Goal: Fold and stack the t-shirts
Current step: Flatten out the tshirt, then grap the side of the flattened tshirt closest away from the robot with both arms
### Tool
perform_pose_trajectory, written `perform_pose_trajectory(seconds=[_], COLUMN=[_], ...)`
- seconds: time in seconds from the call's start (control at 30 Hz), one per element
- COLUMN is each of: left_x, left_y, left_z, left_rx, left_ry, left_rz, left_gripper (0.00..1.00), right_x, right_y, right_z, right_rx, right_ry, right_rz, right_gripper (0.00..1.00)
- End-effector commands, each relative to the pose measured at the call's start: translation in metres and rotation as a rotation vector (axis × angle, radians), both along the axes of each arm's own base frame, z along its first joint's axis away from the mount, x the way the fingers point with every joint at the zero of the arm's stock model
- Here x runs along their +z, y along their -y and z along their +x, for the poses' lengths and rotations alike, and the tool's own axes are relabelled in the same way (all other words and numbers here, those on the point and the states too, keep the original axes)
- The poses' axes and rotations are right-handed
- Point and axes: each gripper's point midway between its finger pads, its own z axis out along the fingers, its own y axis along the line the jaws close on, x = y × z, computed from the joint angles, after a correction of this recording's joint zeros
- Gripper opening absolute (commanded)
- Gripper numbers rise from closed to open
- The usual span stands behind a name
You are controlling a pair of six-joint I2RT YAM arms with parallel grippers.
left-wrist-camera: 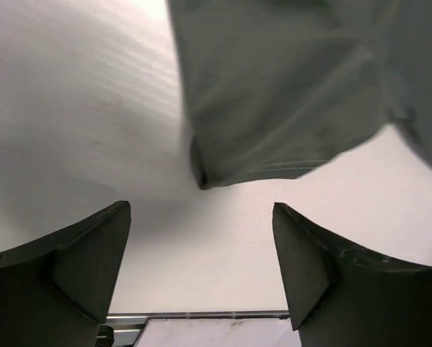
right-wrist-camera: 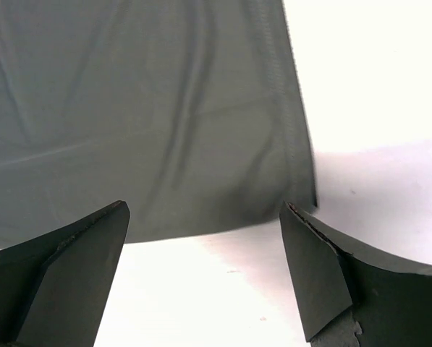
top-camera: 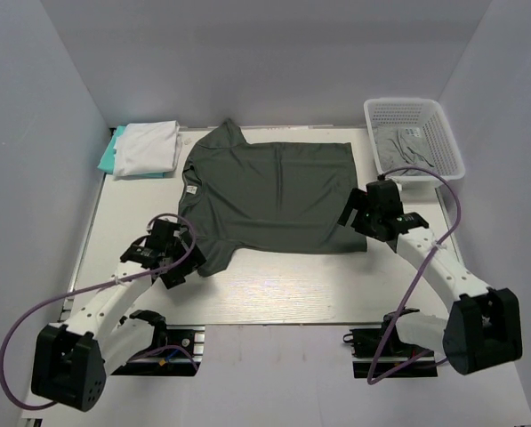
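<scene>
A dark charcoal-grey t-shirt (top-camera: 269,196) lies spread flat on the table. Its near sleeve shows in the left wrist view (left-wrist-camera: 273,94) and its hem corner in the right wrist view (right-wrist-camera: 150,116). My left gripper (top-camera: 178,255) is open and empty just short of the sleeve's end. My right gripper (top-camera: 354,213) is open and empty at the shirt's right hem corner. A folded white t-shirt (top-camera: 147,147) lies on a teal t-shirt (top-camera: 108,157) at the far left. A lighter grey t-shirt (top-camera: 400,147) lies in the basket.
A white lattice basket (top-camera: 441,133) stands at the far right corner. White walls close in the table on three sides. Bare table runs along the near edge below the shirt.
</scene>
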Motion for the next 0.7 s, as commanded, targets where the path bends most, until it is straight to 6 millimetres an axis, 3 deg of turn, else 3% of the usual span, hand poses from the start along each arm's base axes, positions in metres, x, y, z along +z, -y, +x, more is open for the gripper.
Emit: perform_pose_trajectory(seconds=[0.0,0.03,0.17,0.2,0.37,0.4,0.5,0.67], left_x=[-0.016,-0.020,-0.038,-0.042,-0.047,-0.044,-0.047,-0.039], left_y=[0.004,0.007,0.009,0.009,0.010,0.011,0.010,0.011], left_z=[-0.004,-0.001,-0.001,-0.001,0.006,0.009,0.009,0.015], left_rx=[0.004,-0.005,-0.013,-0.013,-0.009,-0.009,-0.019,-0.050], left_ry=[-0.045,-0.035,-0.056,-0.069,-0.061,-0.052,-0.059,-0.032], left_rz=[-0.013,-0.016,-0.008,-0.004,0.002,0.000,0.007,0.016], left_gripper=[0.88,0.86,0.60,0.58,0.36,0.20,0.00,0.00], right_x=[0.004,0.004,-0.001,-0.004,-0.029,-0.032,-0.048,-0.069], right_y=[0.016,0.021,0.034,0.037,0.042,0.041,0.039,0.032], right_z=[-0.007,-0.007,-0.013,-0.013,-0.022,-0.023,-0.027,-0.036], right_rx=[-0.079,-0.099,-0.132,-0.139,-0.141,-0.137,-0.117,-0.088], right_ry=[0.016,0.023,-0.017,-0.025,-0.118,-0.130,-0.183,-0.239], right_rz=[-0.027,-0.044,-0.105,-0.116,-0.138,-0.130,-0.117,-0.068], right_gripper=[0.90,0.90,0.90,0.90,0.90,0.90,0.87,0.71])
